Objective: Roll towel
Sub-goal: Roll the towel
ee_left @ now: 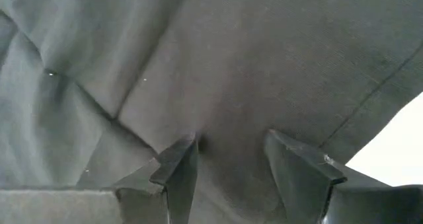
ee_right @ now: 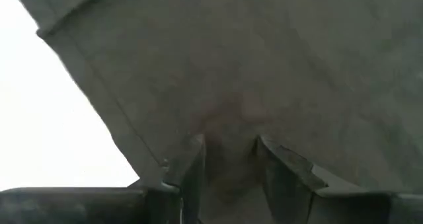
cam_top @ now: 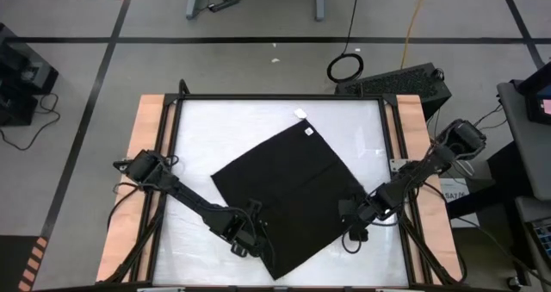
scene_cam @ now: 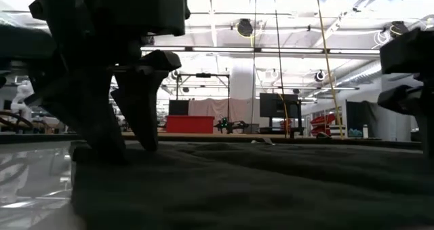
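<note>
The towel (cam_top: 288, 197) is spread flat on the white bench (cam_top: 198, 133), turned like a diamond, with its little white tag (cam_top: 307, 129) at the far corner. The left claw (cam_top: 245, 238) is down on the near-left edge — its fingers (ee_left: 178, 174) sit apart, tips pressing into the cloth with a strip of it between them. The right claw (cam_top: 355, 223) is at the near-right edge, same deal — fingers (ee_right: 188, 174) apart, tips on the fabric.
</note>
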`<state>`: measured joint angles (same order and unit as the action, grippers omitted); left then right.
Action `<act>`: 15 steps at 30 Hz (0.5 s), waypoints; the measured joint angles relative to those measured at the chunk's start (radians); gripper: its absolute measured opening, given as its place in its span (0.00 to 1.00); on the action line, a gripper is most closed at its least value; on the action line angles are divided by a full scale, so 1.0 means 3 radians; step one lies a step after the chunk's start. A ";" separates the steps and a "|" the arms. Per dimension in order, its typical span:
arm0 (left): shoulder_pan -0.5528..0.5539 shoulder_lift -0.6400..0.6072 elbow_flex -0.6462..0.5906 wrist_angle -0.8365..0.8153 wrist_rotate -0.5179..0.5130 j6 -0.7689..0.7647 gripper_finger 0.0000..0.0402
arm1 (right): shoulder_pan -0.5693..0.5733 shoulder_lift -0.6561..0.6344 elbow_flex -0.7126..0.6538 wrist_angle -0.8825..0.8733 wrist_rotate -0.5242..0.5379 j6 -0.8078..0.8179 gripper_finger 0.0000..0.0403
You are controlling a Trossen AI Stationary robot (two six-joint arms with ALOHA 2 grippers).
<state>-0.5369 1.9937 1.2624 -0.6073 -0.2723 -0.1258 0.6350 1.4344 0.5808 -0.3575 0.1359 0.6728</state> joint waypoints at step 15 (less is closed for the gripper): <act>0.0013 -0.0064 -0.0048 -0.1433 -0.0367 0.0440 0.47 | 0.0310 0.0442 -0.0013 0.1597 0.0132 -0.0165 0.33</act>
<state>-0.5329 1.9743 1.2481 -1.0373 -0.3823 0.0061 0.7281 1.5669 0.5770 0.1215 0.1755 0.6234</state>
